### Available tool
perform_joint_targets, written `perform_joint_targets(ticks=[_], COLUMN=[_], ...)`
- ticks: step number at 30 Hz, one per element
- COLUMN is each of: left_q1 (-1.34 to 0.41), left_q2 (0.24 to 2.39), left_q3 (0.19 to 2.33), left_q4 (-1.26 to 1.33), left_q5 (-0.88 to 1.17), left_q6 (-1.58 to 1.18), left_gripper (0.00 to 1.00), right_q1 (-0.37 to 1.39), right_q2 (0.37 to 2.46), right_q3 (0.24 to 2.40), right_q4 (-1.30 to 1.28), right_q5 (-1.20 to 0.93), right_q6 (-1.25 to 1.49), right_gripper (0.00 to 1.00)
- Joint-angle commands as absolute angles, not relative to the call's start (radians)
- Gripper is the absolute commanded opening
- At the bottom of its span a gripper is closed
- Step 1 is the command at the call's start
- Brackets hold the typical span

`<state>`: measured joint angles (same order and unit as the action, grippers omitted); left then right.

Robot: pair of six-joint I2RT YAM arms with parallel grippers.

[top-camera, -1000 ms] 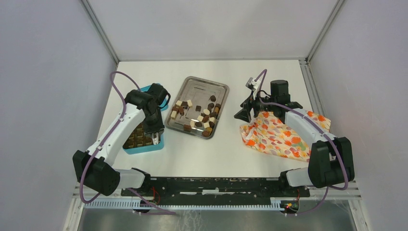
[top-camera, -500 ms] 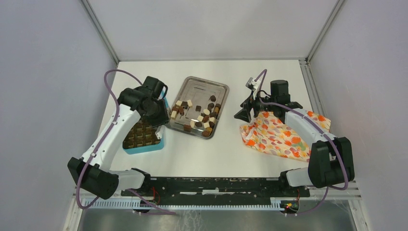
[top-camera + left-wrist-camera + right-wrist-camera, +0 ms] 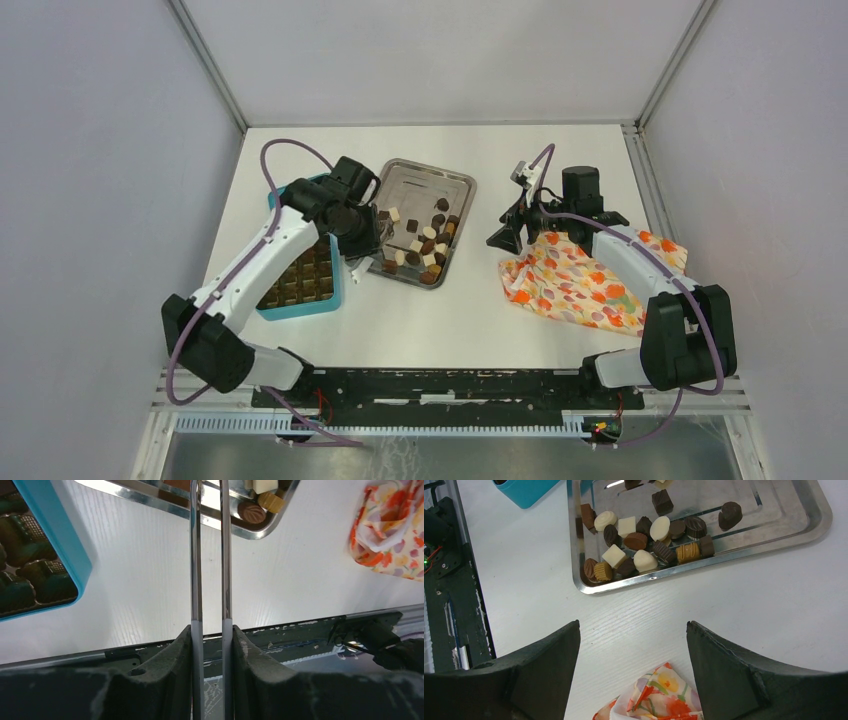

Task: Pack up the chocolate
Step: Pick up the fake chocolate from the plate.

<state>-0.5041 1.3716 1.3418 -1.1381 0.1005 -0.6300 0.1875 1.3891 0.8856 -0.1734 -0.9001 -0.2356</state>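
Bench (image 3: pixel 450 320), seen from above. Far centre: tray (image 3: pixel 774 510), steel, set askew. In its near half: chocolate (image 3: pixel 634 541), dark, mid-brown and cream pieces, cubes and rounded shapes, loosely bunched, some touching. Just left of tray: box (image 3: pixel 75 555), teal, with empty cells in view. Right of tray and apart from it: cloth (image 3: pixel 570 280), floral, crumpled.

Left hand (image 3: pixel 212 630): above the strip of bench between box and tray. Closed narrow on tweezers (image 3: pixel 196 555), pads pressing both steel blades. Blades parallel, slim gap between, reaching toward tray's near rim. Tips cut off at top of wrist view and hidden under the arm from above, so cannot tell whether anything is pinched there.

Right hand (image 3: pixel 631 630): wide open, holding nothing. Hovering over bare bench between tray and cloth, cloth's edge just under the fingers in wrist view.
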Motion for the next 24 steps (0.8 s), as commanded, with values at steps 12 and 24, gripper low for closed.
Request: perform_joint_targets(ticks=[12,24], left_q1=[-0.517,-0.515], left_q2=[1.561,1.637], left_q3=[1.42,1.469], left_q4=[-1.155,-1.18], left_q5=[-0.064,-0.112], left_q6=[-0.593,-0.582], left_gripper=[0.36,0.42], right_q1=[0.186,0.185], right_q2=[1.396,1.39], right_q3=[0.887,0.882], right_q4=[-0.142,-0.145], right_q5=[-0.911,-0.906], right_q6=[-0.242,-0.253], right_gripper=[0.83,0.83])
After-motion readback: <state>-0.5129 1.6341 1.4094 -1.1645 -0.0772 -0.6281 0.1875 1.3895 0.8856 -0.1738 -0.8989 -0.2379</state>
